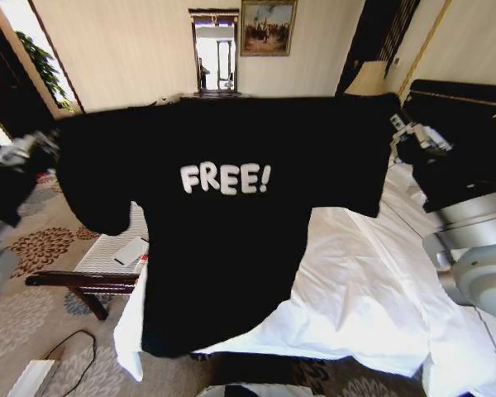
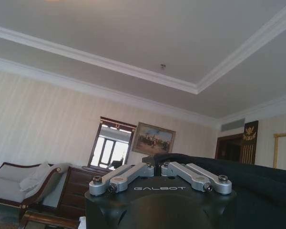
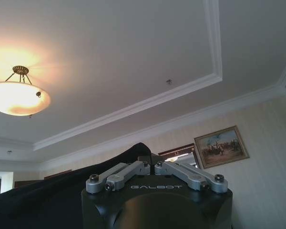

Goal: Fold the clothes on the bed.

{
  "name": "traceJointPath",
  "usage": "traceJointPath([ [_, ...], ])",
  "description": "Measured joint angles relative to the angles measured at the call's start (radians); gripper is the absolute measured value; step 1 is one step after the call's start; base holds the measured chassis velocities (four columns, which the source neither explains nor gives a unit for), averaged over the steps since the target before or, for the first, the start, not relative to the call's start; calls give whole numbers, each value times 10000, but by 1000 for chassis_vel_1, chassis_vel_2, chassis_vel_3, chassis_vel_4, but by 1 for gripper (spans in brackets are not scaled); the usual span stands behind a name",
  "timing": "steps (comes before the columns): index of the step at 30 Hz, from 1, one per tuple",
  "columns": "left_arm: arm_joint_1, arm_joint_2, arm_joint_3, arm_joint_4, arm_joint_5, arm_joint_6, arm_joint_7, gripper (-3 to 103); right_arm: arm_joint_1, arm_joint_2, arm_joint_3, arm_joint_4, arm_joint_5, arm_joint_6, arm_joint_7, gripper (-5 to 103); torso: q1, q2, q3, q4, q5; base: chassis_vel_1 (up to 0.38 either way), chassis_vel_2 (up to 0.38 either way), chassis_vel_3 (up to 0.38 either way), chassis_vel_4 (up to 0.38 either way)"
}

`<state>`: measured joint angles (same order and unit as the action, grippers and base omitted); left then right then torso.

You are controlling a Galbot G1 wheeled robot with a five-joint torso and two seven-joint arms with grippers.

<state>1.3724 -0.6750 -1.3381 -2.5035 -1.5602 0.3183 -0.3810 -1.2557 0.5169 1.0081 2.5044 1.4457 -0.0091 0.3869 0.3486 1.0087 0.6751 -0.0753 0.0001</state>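
The black T-shirt (image 1: 223, 215) with white "FREE!" lettering hangs spread out in the air in front of me, its hem dangling over the near corner of the bed (image 1: 372, 298). My left gripper (image 1: 48, 145) is shut on its left shoulder edge, my right gripper (image 1: 397, 124) on the right one. In the left wrist view the left gripper (image 2: 158, 165) pinches a fold of the black shirt (image 2: 248, 181). In the right wrist view the right gripper (image 3: 151, 163) clamps the black cloth (image 3: 47, 200) the same way.
The white duvet (image 1: 413, 248) covers the bed at the right, with the dark headboard (image 1: 463, 116) behind my right arm. A pale striped bench (image 1: 107, 256) with dark legs stands at the left. A cable (image 1: 66, 356) lies on the patterned carpet.
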Motion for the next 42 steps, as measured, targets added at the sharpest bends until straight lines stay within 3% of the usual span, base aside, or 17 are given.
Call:
traceJointPath([
  [18,-49,-8,50,23,46,7,-38,1,25,25,-57,-32,-18,3,-14,0,-2,0,-1,1,-2,0,0,0,0],
  [20,-259,-271,818,23,1547,482,-400,1,-161,399,-830,-46,-1275,-477,371,0,-3,2,-3,4,-9,0,0,0,0],
  [21,-296,-394,1402,38,1913,619,-492,1,-209,636,-1340,-104,-1650,-603,404,0,-5,1,-2,1,7,0,0,0,0],
  [25,-318,-784,2750,59,2494,775,-597,1,-366,1098,-2456,-586,-2791,-660,168,0,-2,-1,0,-1,-3,0,0,0,0],
  [31,-320,-883,3315,55,2527,792,-622,1,-446,1251,-2665,-813,-2835,-626,118,0,-3,-1,-1,-1,0,0,0,0,0],
  [37,-377,-854,3315,53,2367,711,-510,1,-401,1255,-2563,-572,-2498,-434,-16,0,-2,-1,-1,1,-3,0,0,0,0],
  [42,-359,-712,2463,46,1293,280,-117,1,-451,1256,-2241,-81,-1862,-284,47,0,-2,-1,-1,0,0,0,0,0,0],
])
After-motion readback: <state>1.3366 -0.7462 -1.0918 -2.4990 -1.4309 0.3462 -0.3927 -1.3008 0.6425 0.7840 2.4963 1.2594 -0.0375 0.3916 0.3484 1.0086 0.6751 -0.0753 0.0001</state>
